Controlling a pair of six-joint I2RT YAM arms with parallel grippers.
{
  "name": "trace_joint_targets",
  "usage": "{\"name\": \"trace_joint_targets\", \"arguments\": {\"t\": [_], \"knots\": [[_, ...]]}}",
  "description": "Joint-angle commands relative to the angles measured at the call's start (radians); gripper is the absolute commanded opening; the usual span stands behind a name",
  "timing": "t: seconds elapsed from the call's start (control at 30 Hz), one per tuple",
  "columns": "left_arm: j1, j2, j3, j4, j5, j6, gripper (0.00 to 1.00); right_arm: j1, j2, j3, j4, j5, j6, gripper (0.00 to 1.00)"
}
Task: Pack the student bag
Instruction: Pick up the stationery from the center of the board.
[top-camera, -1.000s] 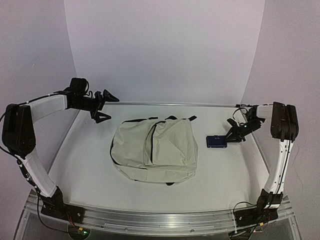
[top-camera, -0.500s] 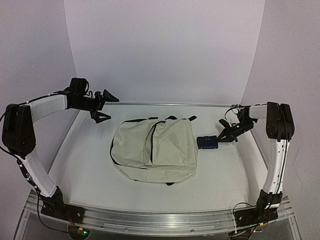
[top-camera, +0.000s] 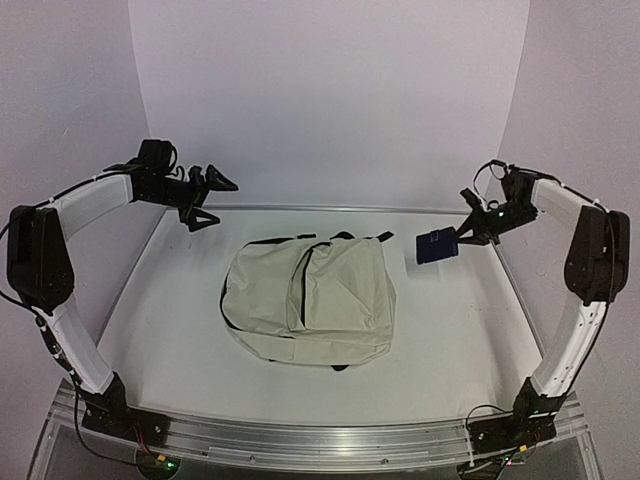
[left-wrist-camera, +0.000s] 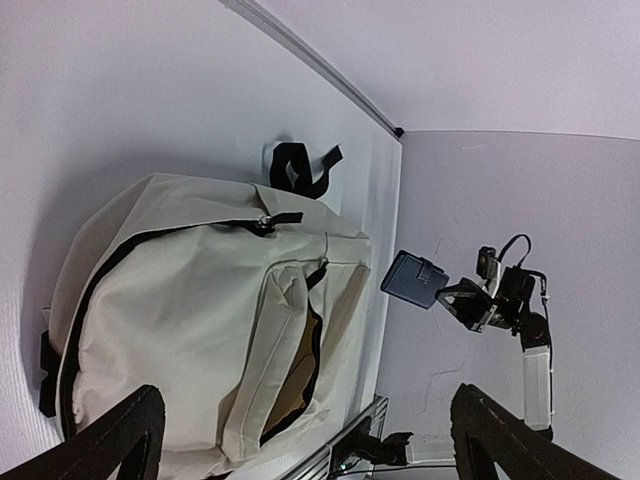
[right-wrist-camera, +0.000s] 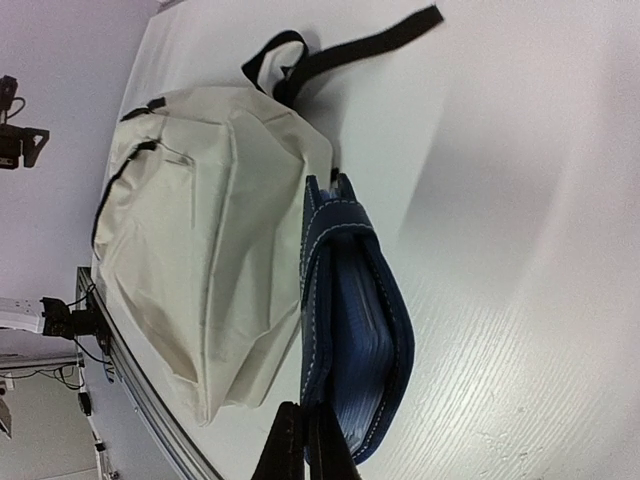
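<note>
The student bag (top-camera: 305, 300) is filling the middle of the table (top-camera: 450, 350), its black straps (top-camera: 345, 237) trailing at 12 o'clock toward the back wall (top-camera: 330, 100). Bare tabletop is lying open at 3, 6 and 9 o'clock of the bag, giving an arm room to pass. At 2 o'clock the right gripper (top-camera: 456, 240), clamped on a blue case (top-camera: 433, 247), is crowding that corner above the table. The left gripper (top-camera: 216, 203), jaws spread, is hovering well apart at 10 o'clock.
</note>
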Motion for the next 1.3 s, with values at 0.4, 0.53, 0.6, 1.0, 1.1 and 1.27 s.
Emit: {"name": "trace_joint_targets", "arguments": {"t": [0.4, 0.53, 0.6, 1.0, 1.1, 1.27], "knots": [[-0.17, -0.164, -0.013, 0.172, 0.237, 0.103, 1.0, 0.378, -0.206, 0.207, 0.098, -0.089, 0.271, 0.0], [-0.237, -0.193, -0.053, 0.291, 0.279, 0.051, 0.99, 0.465, -0.169, 0.287, 0.22, -0.107, 0.41, 0.0], [-0.266, -0.201, -0.076, 0.329, 0.277, 0.038, 0.98, 0.505, -0.144, 0.328, 0.26, -0.113, 0.446, 0.0], [-0.352, -0.182, -0.126, 0.567, 0.239, -0.035, 0.92, 0.642, -0.062, 0.443, 0.362, -0.141, 0.544, 0.0], [-0.355, -0.174, -0.141, 0.631, 0.24, -0.065, 0.91, 0.661, -0.052, 0.452, 0.378, -0.145, 0.555, 0.0], [-0.355, -0.179, -0.158, 0.641, 0.222, -0.066, 0.88, 0.686, -0.048, 0.463, 0.396, -0.153, 0.577, 0.0]]}}
